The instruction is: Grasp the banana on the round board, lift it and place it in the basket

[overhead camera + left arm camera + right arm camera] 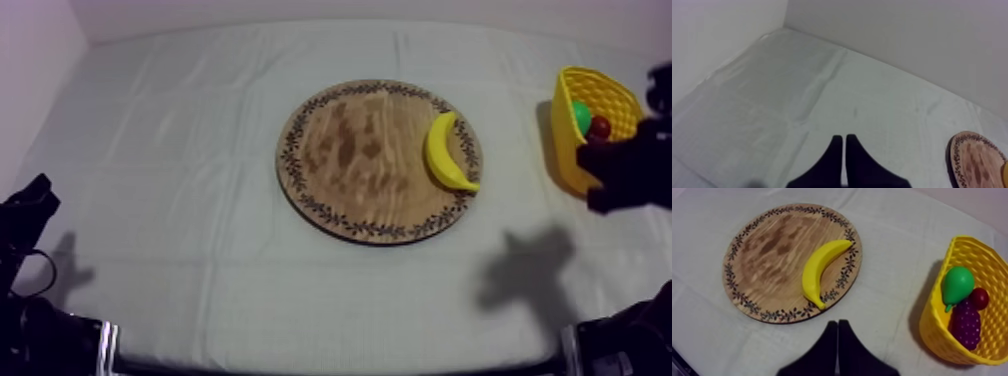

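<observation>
A yellow banana (447,152) lies on the right side of the round wooden board (340,150) at mid-table. The yellow basket (565,140) stands at the right edge and holds a green pear (957,283), a bunch of grapes (967,323) and a small red fruit (979,297). My right gripper (837,325) is shut on nothing and hovers over the cloth between the banana (819,268) and the basket (932,323). My right arm (630,165) is raised beside the basket. My left gripper (843,140), also shut and holding nothing, rests low at the left (28,205).
Bare cloth surrounds the board (767,253) on every side. The table's back edge meets a pale wall. The board's rim (977,160) lies well off to the side of my left gripper.
</observation>
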`<state>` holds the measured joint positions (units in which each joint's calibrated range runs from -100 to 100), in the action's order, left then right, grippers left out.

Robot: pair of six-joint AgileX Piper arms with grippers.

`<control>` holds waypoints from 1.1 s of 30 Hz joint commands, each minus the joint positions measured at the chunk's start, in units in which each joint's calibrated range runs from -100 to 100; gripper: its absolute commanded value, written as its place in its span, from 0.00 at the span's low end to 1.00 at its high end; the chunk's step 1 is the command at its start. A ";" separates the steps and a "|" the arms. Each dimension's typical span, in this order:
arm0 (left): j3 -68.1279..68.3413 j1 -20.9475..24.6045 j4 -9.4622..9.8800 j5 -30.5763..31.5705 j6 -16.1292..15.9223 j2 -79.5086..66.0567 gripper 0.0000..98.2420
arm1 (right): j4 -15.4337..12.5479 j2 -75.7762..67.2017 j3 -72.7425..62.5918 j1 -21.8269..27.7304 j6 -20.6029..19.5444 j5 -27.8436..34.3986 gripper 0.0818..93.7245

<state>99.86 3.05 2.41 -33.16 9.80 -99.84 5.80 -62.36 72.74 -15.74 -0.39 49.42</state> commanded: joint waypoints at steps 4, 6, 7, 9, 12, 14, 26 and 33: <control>0.03 0.02 0.01 0.01 0.01 0.02 0.00 | -2.74 19.12 -25.73 0.84 0.83 15.05 0.00; 0.03 0.02 0.01 0.01 0.00 0.02 0.00 | -3.61 23.51 -32.64 0.94 1.05 20.58 0.00; 0.03 0.02 0.01 0.01 0.00 0.02 0.00 | -4.04 25.59 -35.95 0.97 1.19 23.24 0.00; 0.03 0.02 0.01 0.01 -0.01 0.02 0.00 | -4.78 29.49 -42.14 0.84 1.79 28.06 0.00; 0.03 0.02 0.01 0.01 -0.01 0.02 0.00 | -4.89 34.89 -50.57 0.23 1.73 33.97 0.00; 0.03 0.02 0.01 0.01 -0.01 0.02 0.00 | -4.75 38.23 -55.64 -0.06 1.35 37.36 0.00; 0.03 0.02 0.01 0.01 -0.01 0.02 0.00 | -4.00 52.61 -73.54 0.03 -4.50 47.66 0.00; 0.03 0.02 0.01 0.01 -0.01 0.02 0.00 | -4.76 54.14 -74.44 0.57 -4.43 47.89 0.09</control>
<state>99.86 3.05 2.41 -33.16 9.80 -99.84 1.25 -8.16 -1.84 -15.22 -5.17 97.67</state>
